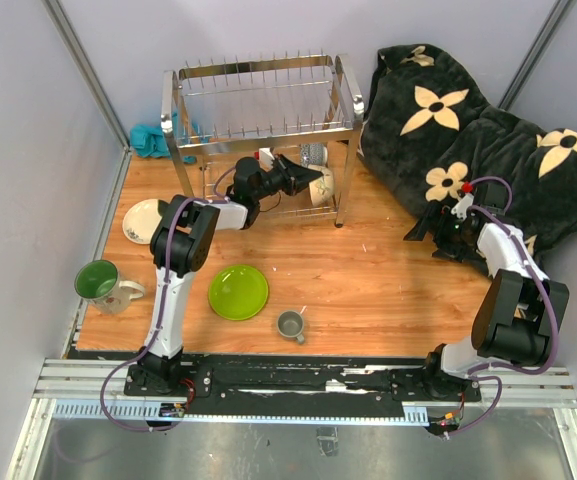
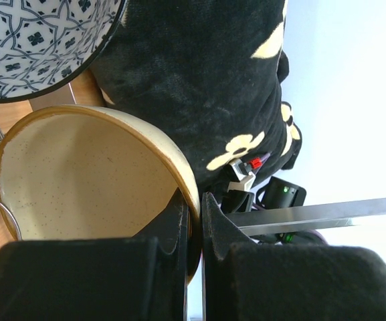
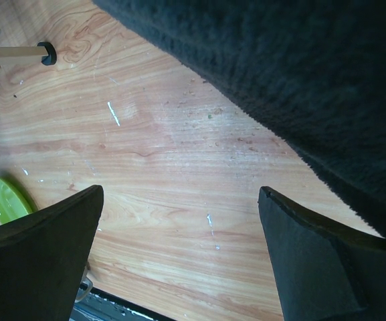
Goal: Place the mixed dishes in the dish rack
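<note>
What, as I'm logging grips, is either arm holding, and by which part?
The left gripper holds the cream-yellow bowl by its rim, one of its fingers inside the wall and one outside. The right gripper is open, holding nothing.

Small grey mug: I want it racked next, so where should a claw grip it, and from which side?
Probably pinch the rim of the small grey mug from straight above, one finger inside and one outside, on its near-left wall. It stands upright with its mouth open, and its handle seems to jut near-right.

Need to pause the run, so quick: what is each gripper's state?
Left gripper: shut on the cream-yellow bowl, at its rim.
Right gripper: open, holding nothing.
</note>
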{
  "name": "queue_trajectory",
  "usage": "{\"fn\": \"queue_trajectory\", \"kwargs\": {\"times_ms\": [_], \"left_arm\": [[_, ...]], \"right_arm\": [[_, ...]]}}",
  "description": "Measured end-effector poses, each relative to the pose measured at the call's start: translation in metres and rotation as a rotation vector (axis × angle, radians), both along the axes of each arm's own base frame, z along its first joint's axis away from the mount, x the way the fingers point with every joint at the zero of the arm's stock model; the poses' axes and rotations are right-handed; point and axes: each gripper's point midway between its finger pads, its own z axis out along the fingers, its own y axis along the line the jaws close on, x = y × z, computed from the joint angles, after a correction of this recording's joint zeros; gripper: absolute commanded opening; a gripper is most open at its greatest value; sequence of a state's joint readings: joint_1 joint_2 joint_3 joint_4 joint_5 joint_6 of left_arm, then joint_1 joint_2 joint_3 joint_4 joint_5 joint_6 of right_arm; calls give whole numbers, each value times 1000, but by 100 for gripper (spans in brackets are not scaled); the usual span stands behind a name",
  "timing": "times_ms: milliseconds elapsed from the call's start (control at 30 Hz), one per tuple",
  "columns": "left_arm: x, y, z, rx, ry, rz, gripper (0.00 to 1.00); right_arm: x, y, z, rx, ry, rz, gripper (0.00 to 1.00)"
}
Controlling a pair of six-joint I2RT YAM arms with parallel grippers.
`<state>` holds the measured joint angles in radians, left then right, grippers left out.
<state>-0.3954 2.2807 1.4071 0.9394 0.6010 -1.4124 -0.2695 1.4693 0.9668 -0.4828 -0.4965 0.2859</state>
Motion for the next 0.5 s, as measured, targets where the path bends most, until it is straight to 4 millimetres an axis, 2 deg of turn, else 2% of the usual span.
{"fn": "queue_trajectory", "kwargs": {"times_ms": [500], "left_arm": [[2, 8, -13, -11, 29, 37, 1]], "right_arm": [[1, -1, 0, -1, 7, -1, 100]]}}
